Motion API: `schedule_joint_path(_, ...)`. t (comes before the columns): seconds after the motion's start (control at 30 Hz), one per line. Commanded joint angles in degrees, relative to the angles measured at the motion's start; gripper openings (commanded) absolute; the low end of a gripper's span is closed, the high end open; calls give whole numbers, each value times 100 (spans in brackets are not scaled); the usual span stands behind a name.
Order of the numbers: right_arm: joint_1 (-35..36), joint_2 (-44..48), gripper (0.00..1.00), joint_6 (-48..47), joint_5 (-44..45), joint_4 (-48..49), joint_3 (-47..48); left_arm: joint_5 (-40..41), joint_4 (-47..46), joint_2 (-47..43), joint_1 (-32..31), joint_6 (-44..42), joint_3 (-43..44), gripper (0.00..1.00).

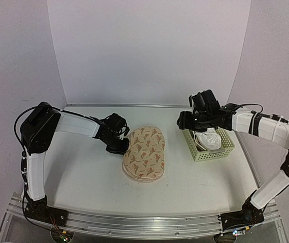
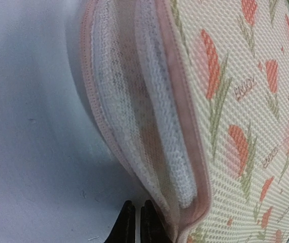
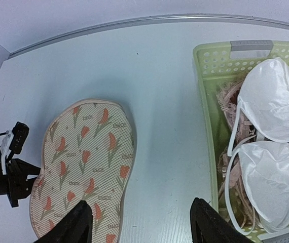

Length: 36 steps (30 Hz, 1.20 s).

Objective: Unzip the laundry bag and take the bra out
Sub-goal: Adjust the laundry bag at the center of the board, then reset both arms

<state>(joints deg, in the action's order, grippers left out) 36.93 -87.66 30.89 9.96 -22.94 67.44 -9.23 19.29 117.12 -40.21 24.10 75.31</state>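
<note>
The white bra (image 3: pixel 271 147) lies in the green basket (image 3: pixel 201 91), looks soft and light, best pinched at a strap, the limp laundry bag (image 3: pixel 83 167) flat on the worktop (image 3: pixel 159 101), left fingers (image 2: pixel 127 223) pressed together beside its open rim, right fingers (image 3: pixel 78 225) spread, empty

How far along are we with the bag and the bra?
Done: the laundry bag gapes open along its pink rim, and the bra lies in the green basket. In hand: nothing; the right claw is open and empty, the left claw shut beside the bag's rim. Left: seemingly only pulling the arms back.
</note>
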Motion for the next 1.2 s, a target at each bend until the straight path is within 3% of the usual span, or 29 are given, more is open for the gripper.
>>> schedule_joint_path(0.0, -18, 379, 72, -422, 466, -105, -139, 698, 457, -476, -5, 48, 10, 15)
schedule_joint_path(0.2, -25, 571, 98, -834, 1050, -132, -310, 1389, 703, -1230, 79, 95, -182, 39)
schedule_joint_path(0.5, -522, 881, 98, -1165, 1531, -280, -589, 2010, 1178, -2374, 271, -80, 1, 84)
schedule_joint_path(0.57, -569, 1011, 98, -1165, 1731, -281, -682, 2142, 1207, -2635, 297, -142, 46, 98)
schedule_joint_path(0.93, -581, 2002, 98, -695, 2629, -352, -1174, 3096, 1181, -4233, 329, -244, -134, 100)
schedule_joint_path(1.17, -578, 2853, 98, -698, 2625, -223, -1797, 3268, 625, -5519, 329, 51, -1320, 99)
